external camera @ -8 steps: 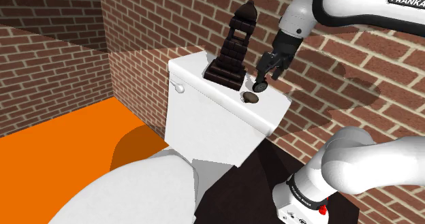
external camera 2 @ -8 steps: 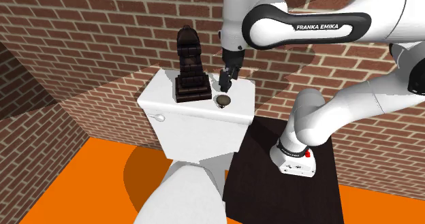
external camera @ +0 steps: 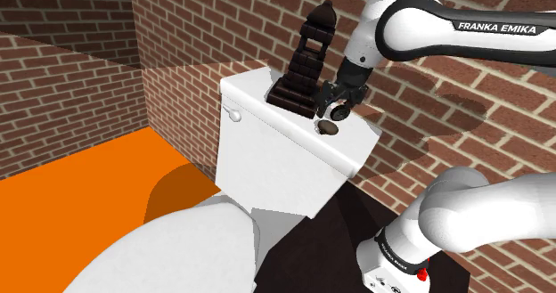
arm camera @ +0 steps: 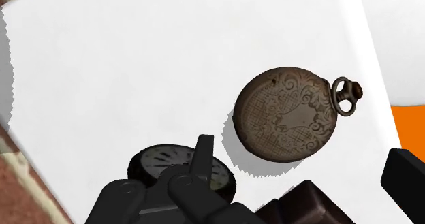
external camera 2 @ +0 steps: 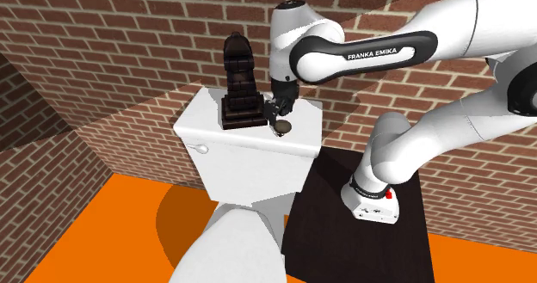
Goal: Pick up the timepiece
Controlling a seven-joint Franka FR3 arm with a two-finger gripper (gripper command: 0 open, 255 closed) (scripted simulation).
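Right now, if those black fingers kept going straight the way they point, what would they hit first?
Probably the brown engraved pocket watch on the white tank lid: the wrist view shows it straight ahead between the open fingers. One finger overlaps a smaller dial, which might come first; depth is unclear.

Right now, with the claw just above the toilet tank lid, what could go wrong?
The open claw sits close beside the dark tower ornament; a sideways move could knock it. A second round dial lies right at the claw, which might pinch that instead of the engraved pocket watch. That watch lies flat on the tank lid and may slide.
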